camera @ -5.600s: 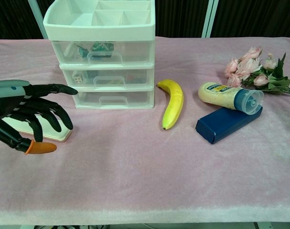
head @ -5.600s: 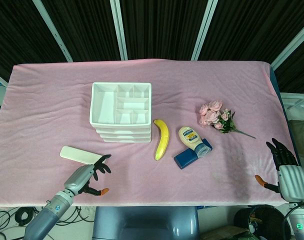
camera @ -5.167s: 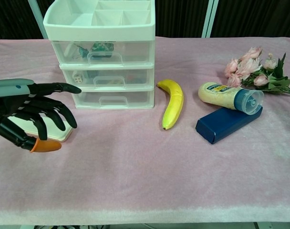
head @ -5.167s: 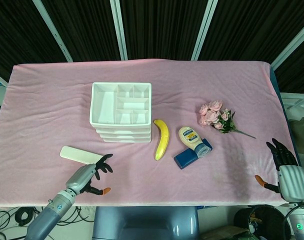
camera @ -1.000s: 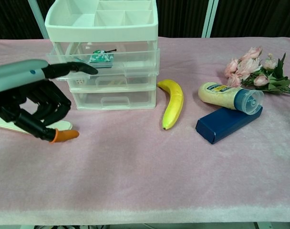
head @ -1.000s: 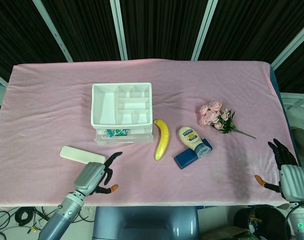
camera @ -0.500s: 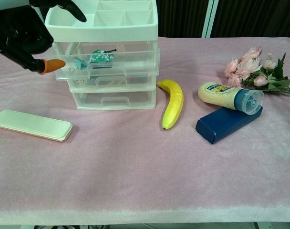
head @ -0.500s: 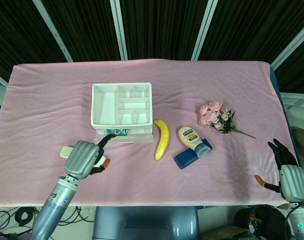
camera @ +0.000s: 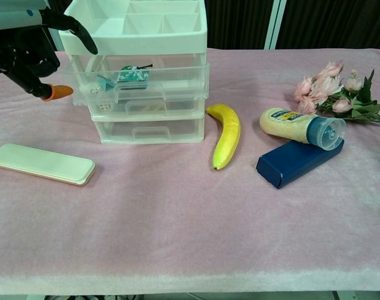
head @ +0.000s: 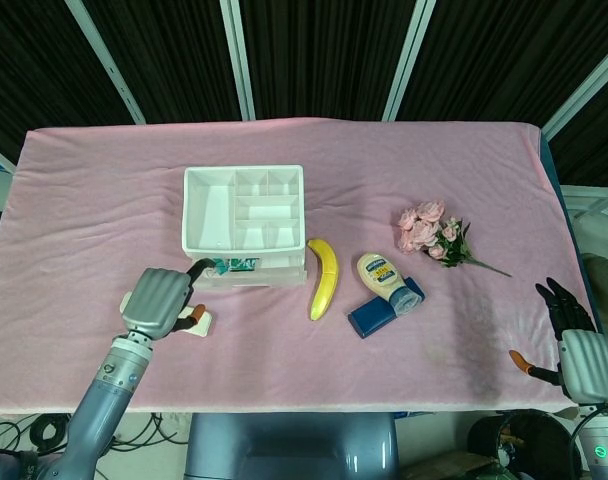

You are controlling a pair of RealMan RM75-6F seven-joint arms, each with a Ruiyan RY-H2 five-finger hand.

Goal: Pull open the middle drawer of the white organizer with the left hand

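Left robot hand point(camera: 24, 53) raised at organizer point(camera: 137, 75) left corner, empty, fingers curled loosely apart. Middle drawer point(camera: 146, 107) lower right of it, handle facing robot. Right robot hand point(head: 574, 345) far off, open.

A white plastic drawer organizer point(camera: 140, 69) with clear drawer fronts sits on a pink velvety tablecloth point(camera: 177, 219); a yellow banana point(camera: 225, 136); a navy blue box point(camera: 299, 162); pale pink artificial roses point(camera: 332, 86) with green leaves.
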